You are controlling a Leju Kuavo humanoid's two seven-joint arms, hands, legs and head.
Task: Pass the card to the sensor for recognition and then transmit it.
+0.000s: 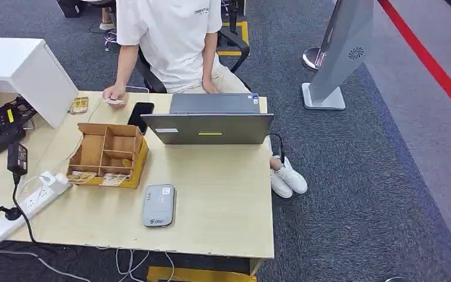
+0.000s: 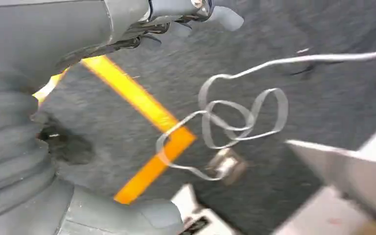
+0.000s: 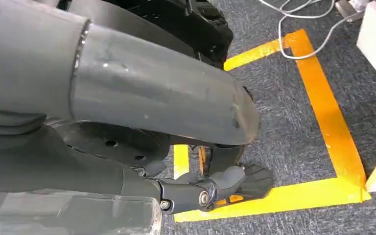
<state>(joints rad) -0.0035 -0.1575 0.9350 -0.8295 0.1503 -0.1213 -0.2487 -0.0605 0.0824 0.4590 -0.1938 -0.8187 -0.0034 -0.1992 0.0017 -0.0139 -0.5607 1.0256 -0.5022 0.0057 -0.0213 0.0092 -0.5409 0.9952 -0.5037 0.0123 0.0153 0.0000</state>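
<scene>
Cards (image 1: 113, 180) lie in the front slots of a cardboard organiser box (image 1: 107, 154) on the left half of the wooden table (image 1: 223, 200). The grey card sensor (image 1: 158, 204) lies flat near the table's front edge, just right of the box. My left hand (image 2: 176, 17) hangs over the carpet with its fingers apart and nothing in them; that view is blurred. My right hand (image 3: 215, 188) also hangs beside my body above yellow floor tape, holding nothing.
A person sits across the table behind an open laptop (image 1: 210, 126), one hand (image 1: 114, 94) resting on the tabletop by a black phone (image 1: 140, 116). A power strip (image 1: 26, 205), cables and a white cabinet (image 1: 20, 70) crowd the left side.
</scene>
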